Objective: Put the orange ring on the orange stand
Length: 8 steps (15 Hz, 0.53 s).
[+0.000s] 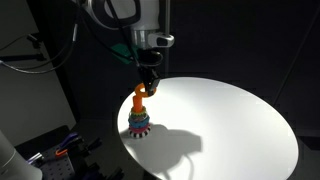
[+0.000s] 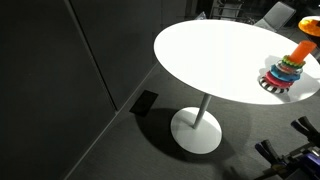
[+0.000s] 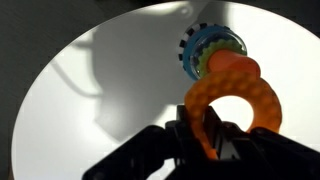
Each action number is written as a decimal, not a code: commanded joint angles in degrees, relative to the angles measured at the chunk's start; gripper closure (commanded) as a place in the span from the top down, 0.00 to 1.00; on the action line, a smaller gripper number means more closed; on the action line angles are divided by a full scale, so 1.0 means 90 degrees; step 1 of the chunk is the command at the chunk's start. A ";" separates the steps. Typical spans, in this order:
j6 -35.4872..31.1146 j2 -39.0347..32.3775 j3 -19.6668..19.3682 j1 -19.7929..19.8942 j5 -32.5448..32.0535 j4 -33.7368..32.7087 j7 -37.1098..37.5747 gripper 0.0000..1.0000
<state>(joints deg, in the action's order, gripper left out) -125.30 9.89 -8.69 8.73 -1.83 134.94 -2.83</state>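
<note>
My gripper (image 1: 146, 86) is shut on an orange ring (image 3: 232, 98), holding it by its near rim just above the stacking toy. The toy (image 1: 139, 121) stands on the round white table (image 1: 220, 120) near its edge: an orange stand (image 2: 299, 51) rising from several coloured rings over a black-and-white base. In the wrist view the ring (image 3: 232, 98) hangs over the toy's rings (image 3: 205, 52) and the stand's top shows beyond it. In an exterior view the ring (image 2: 310, 24) shows at the right edge above the stand. Gripper fingers (image 3: 197, 135) clamp the ring.
The white table (image 2: 215, 50) stands on a single pedestal foot (image 2: 196, 130) on a dark floor. Dark panels stand beside it. Cluttered equipment (image 1: 45, 155) lies low beside the table edge.
</note>
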 commanded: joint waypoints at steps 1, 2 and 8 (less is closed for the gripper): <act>0.0372 0.0108 0.0084 -0.0052 -0.0178 -0.0052 -0.0009 0.08; 0.0436 0.0098 0.0104 -0.0066 -0.0208 -0.0050 -0.0006 0.08; 0.0646 0.0019 0.0171 -0.0094 -0.0293 -0.0022 -0.0024 0.08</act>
<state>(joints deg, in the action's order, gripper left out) -121.12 9.86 -7.26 8.12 -3.14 135.03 -2.83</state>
